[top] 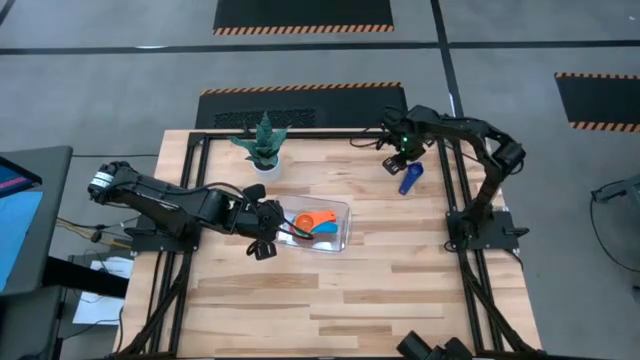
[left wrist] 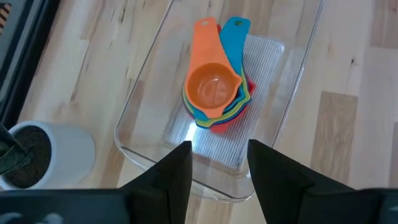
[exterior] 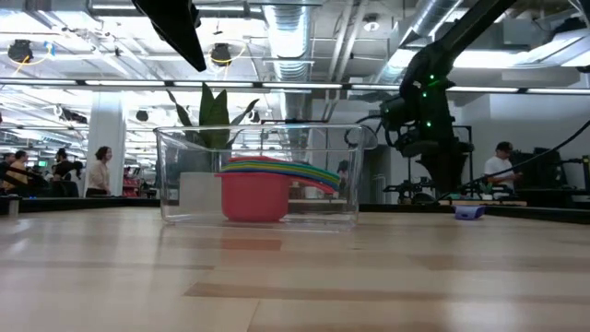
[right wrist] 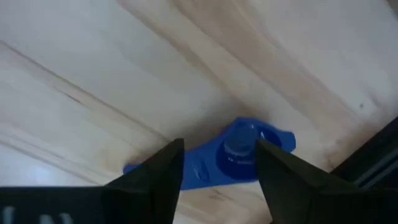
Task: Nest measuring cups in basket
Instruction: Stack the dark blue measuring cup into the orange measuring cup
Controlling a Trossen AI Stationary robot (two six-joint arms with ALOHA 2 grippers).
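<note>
**A:** Closest to us, the basket (exterior: 258, 175) sits mid-table with a nested stack of measuring cups (left wrist: 214, 93) inside it, red at the bottom, orange on top.

**B:** And the left gripper (left wrist: 217, 163) hangs well above the basket, fingers (left wrist: 177, 171) spread apart, holding nothing.

**A:** Just beyond the basket there's the white plant pot (top: 265, 160) with its spiky green plant.

**B:** Farther back, near the table's far right corner, the dark blue cup (top: 410, 179) lies alone on the wood, well apart from the basket.

**A:** The right gripper (right wrist: 217, 163) hovers directly above it, fingers parted on either side, not closed on it.
</note>
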